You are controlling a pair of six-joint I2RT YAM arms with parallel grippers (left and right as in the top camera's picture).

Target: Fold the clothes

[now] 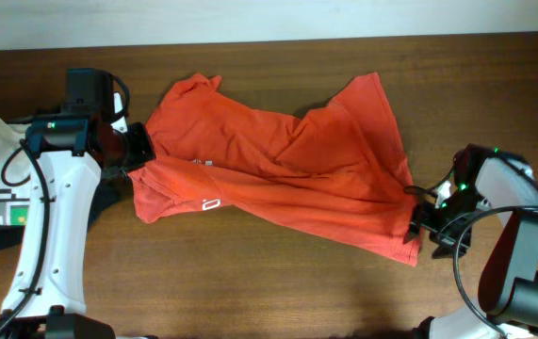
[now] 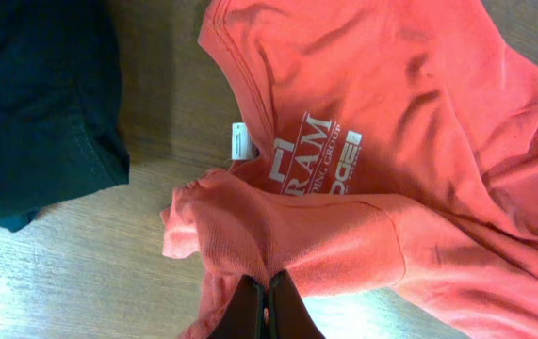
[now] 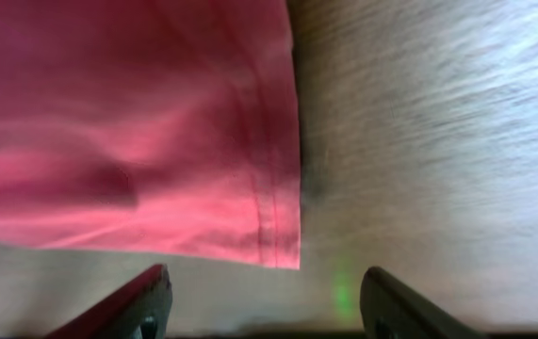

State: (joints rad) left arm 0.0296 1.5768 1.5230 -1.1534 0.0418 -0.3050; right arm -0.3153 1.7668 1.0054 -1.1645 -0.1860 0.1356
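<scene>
This looks like a robot lab or test room, not a home. Two white and black robot arms stand at the near side of a brown wood table [image 1: 278, 292], the left arm [image 1: 57, 217] on the left and the right arm [image 1: 523, 245] on the right. Black cables [image 1: 457, 275] loop off them, and a small green light [image 1: 443, 200] glows on the right one. A plain pale strip [image 1: 269, 19] runs along the far edge. Clothes lie on the table like test things: a red-orange T-shirt [image 1: 278, 169] in the middle, and a white T-shirt [image 1: 0, 160] and a black garment [image 2: 42, 104] at the left.

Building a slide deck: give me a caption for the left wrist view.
Left gripper shut on a fold of the red-orange T-shirt; black garment lies alongside.
</scene>
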